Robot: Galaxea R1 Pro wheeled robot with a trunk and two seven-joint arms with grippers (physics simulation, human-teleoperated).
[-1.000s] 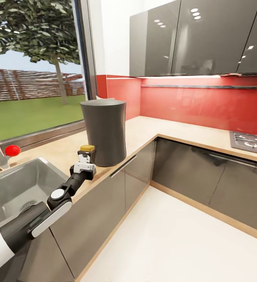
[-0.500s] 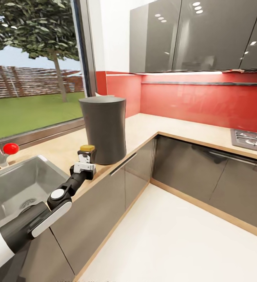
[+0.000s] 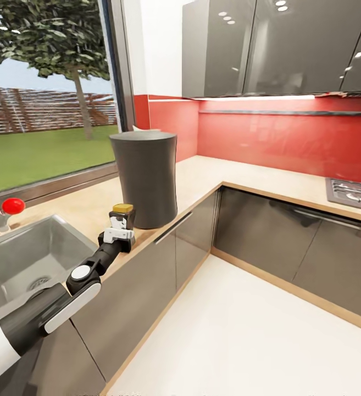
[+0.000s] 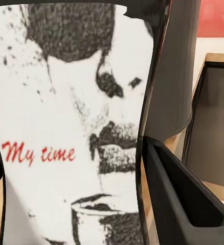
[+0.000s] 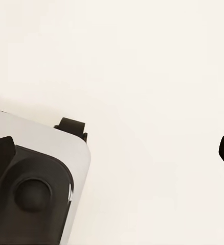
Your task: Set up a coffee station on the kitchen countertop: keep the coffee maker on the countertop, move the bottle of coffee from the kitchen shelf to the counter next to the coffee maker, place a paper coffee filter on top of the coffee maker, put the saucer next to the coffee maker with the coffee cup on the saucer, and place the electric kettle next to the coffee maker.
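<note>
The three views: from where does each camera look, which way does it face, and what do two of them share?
Head view: from the robot's head, forward and down at the countertop, coffee maker and left arm.
Left wrist view: near the left tool, along its fingers at the bottle of coffee.
Right wrist view: near the right tool, facing pale floor.
Head and left wrist views share the bottle.

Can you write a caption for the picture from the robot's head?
The left claw holds the bottle of coffee beside the coffee maker on the countertop.
</note>
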